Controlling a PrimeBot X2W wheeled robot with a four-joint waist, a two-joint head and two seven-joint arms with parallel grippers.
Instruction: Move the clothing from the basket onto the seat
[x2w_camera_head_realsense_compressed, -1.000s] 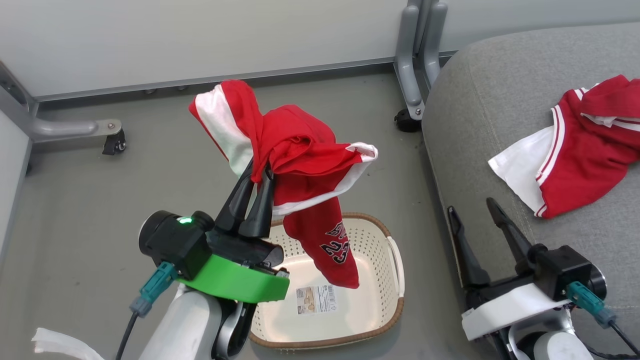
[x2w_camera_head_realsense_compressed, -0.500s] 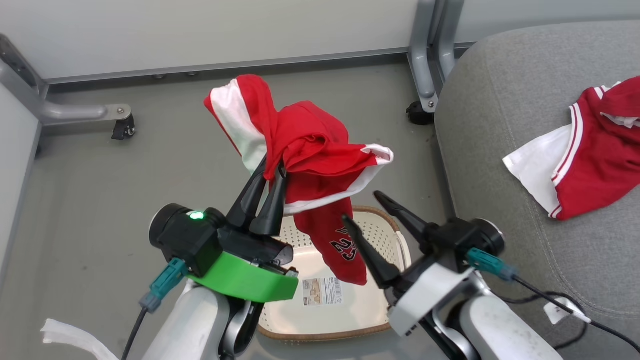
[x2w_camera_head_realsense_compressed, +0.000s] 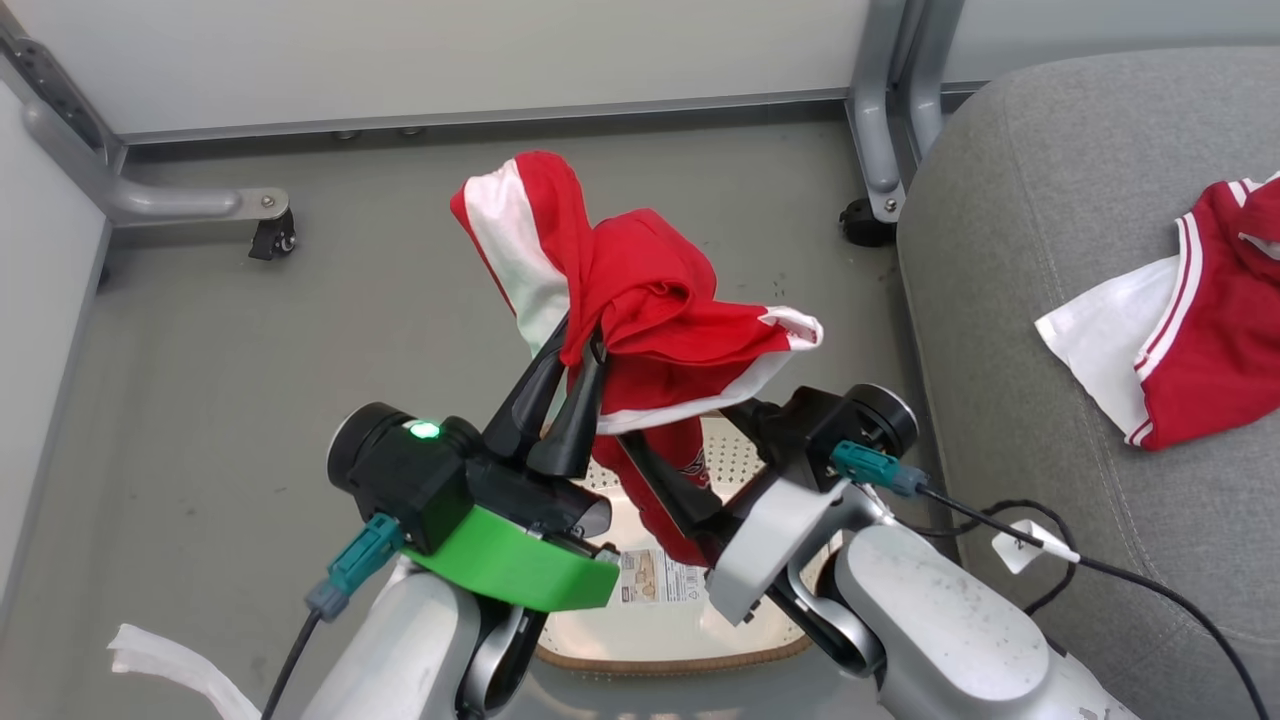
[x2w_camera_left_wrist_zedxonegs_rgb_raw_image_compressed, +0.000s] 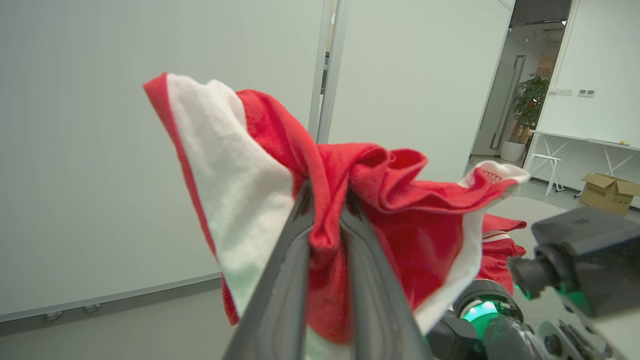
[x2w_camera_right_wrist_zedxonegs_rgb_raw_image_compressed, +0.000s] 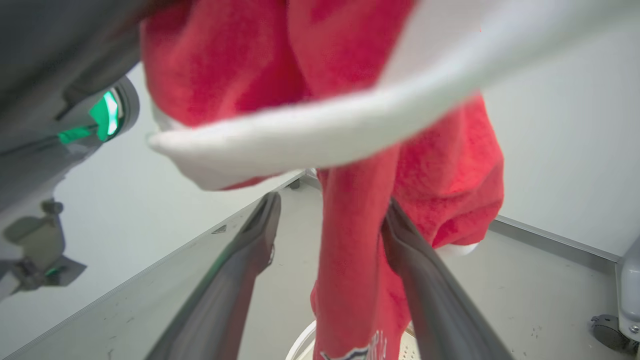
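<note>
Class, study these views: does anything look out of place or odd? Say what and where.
One garment hangs bunched from the shut left gripper above the basket, its tail dangling between the fingers of the open right gripper. The other garment lies crumpled on the seat. A white scrap lies on the floor, lower left.

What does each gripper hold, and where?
Left gripper: red garment, pinched at a bunched upper fold. Right gripper: nothing; open fingers straddle its hanging end.
</note>
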